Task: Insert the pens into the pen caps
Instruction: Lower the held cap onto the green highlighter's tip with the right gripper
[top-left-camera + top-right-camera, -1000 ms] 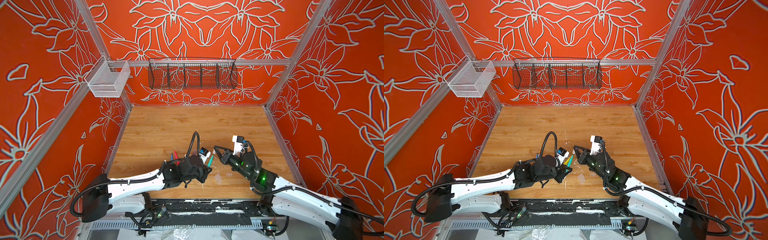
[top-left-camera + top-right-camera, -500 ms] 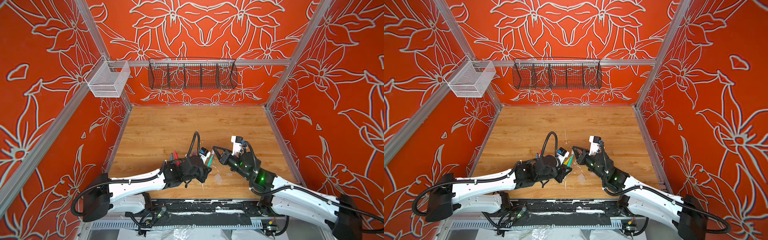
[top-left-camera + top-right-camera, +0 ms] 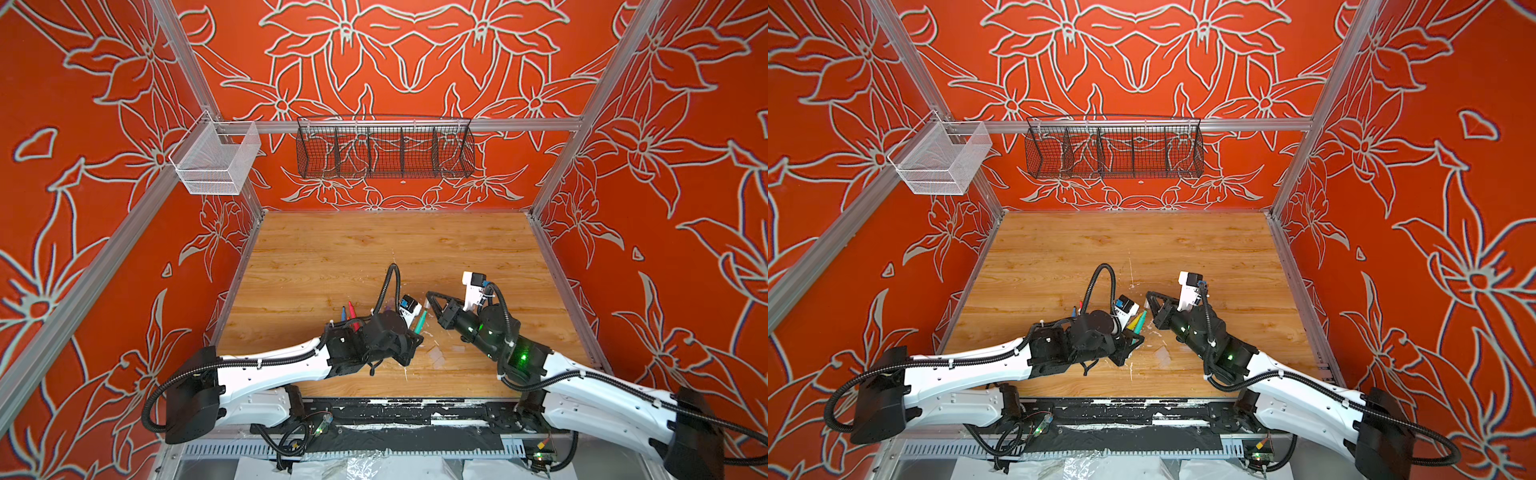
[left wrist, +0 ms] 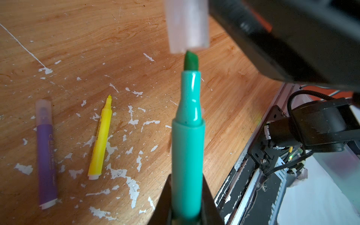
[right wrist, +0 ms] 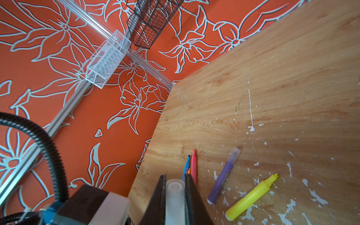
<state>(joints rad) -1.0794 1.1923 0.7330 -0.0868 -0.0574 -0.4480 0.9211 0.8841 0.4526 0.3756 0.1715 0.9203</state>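
Wooden tabletop [image 3: 374, 249], flecked with white paint, inside an orange floral enclosure. At left lie the slim blue pen [image 5: 186, 163], orange pen [image 5: 189, 171] and pink pen [image 5: 193, 163], close together. Next come the capped purple pen [image 4: 46, 155] and the bare yellow pen [image 4: 100, 138]. Left hand [image 4: 187, 204] pinches the green marker pen [image 4: 188, 152], nib forward. Right hand [image 5: 175, 194] pinches a clear plastic cap [image 4: 187, 25], mouth facing the nib. The nib tip sits at the mouth's rim, seemingly not yet inside. Step in hand: alignment for insertion. The next move calls for centring the slightly offset nib, then a straight push until seated.
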